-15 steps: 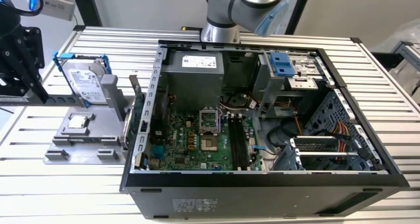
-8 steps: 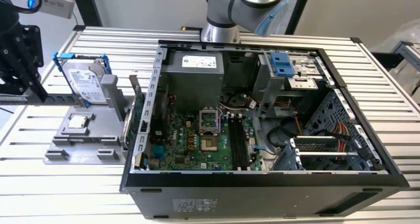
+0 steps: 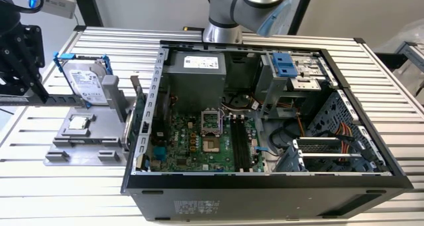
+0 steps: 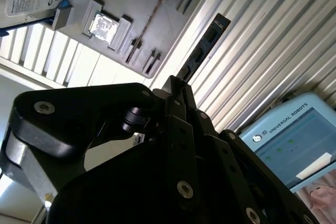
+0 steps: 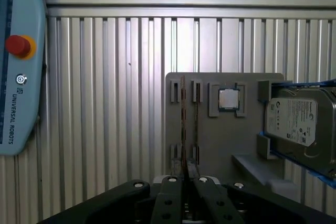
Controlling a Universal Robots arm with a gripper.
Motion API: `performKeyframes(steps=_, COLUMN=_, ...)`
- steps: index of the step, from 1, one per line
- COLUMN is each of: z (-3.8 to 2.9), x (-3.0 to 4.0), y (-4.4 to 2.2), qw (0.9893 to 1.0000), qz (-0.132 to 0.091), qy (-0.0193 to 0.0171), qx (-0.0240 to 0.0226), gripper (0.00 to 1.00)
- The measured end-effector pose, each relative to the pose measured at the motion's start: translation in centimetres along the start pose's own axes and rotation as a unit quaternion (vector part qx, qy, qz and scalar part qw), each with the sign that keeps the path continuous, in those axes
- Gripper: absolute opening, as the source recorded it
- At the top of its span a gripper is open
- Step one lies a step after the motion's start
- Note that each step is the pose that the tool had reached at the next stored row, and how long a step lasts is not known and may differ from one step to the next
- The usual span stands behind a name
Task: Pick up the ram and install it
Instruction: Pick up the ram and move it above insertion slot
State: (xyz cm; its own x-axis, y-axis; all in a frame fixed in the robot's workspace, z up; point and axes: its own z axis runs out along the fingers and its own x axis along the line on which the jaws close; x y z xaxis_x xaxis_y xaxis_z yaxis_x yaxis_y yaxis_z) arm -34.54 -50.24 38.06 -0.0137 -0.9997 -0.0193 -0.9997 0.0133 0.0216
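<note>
The pincer [image 4: 176, 83] is pinching the ram [image 4: 202, 50] near its middle. The stick juts out from between the fingertips, held in the air over the slatted tabletop [image 4: 262, 51]. Near it lies the grey holder [image 5: 226, 142] with the chip [image 5: 228, 99] and the hard drive [image 5: 299, 121]. The open case [image 3: 265, 198] stands toward the exterior view's right.

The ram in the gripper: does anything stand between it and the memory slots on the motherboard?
Yes. The gripper holds the ram outside the computer case, at the exterior view's left, so the case's perforated side wall stands between it and the memory slots. The case is open on top, and nothing visible covers the slots.
</note>
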Motion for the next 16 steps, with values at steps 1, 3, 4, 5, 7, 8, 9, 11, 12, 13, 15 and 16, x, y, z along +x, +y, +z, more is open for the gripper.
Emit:
performKeyframes(steps=1, z=0.01, x=0.0, y=-0.14, qw=1.0, qz=0.0, qy=-0.0001, qx=0.0001, gripper=0.0)
performKeyframes(steps=3, z=0.0, x=0.0, y=-0.42, qw=1.0, qz=0.0, qy=-0.0001, qx=0.0001, gripper=0.0)
performKeyframes(steps=4, z=0.0, x=0.0, y=-0.62, qw=1.0, qz=0.0, qy=0.0, qx=0.0, gripper=0.0)
performKeyframes(steps=5, z=-0.01, x=0.0, y=-0.82, qw=1.0, qz=0.0, qy=0.0, qx=0.0, gripper=0.0)
performKeyframes(steps=7, z=-0.01, x=-0.01, y=-1.24, qw=1.0, qz=0.0, qy=-0.0001, qx=-0.0001, gripper=0.0)
performKeyframes(steps=8, z=-0.02, x=-0.01, y=-1.41, qw=1.0, qz=0.0, qy=-0.0001, qx=-0.0001, gripper=0.0)
performKeyframes(steps=9, z=-0.02, x=-0.02, y=-1.57, qw=1.0, qz=0.0, qy=-0.0001, qx=-0.0001, gripper=0.0)
performKeyframes(steps=11, z=-0.02, x=-0.02, y=-1.84, qw=1.0, qz=0.0, qy=-0.0001, qx=-0.0001, gripper=0.0)
performKeyframes(steps=12, z=-0.03, x=-0.02, y=-1.97, qw=1.0, qz=0.0, qy=-0.0001, qx=-0.0001, gripper=0.0)
performKeyframes(steps=13, z=-0.03, x=-0.02, y=-2.09, qw=1.0, qz=0.0, qy=-0.0001, qx=-0.0001, gripper=0.0)
performKeyframes(steps=15, z=-0.04, x=-0.02, y=-2.38, qw=1.0, qz=0.0, qy=-0.0001, qx=-0.0001, gripper=0.0)
performKeyframes(steps=16, z=-0.04, x=-0.03, y=-2.55, qw=1.0, qz=0.0, qy=-0.0001, qx=-0.0001, gripper=0.0)
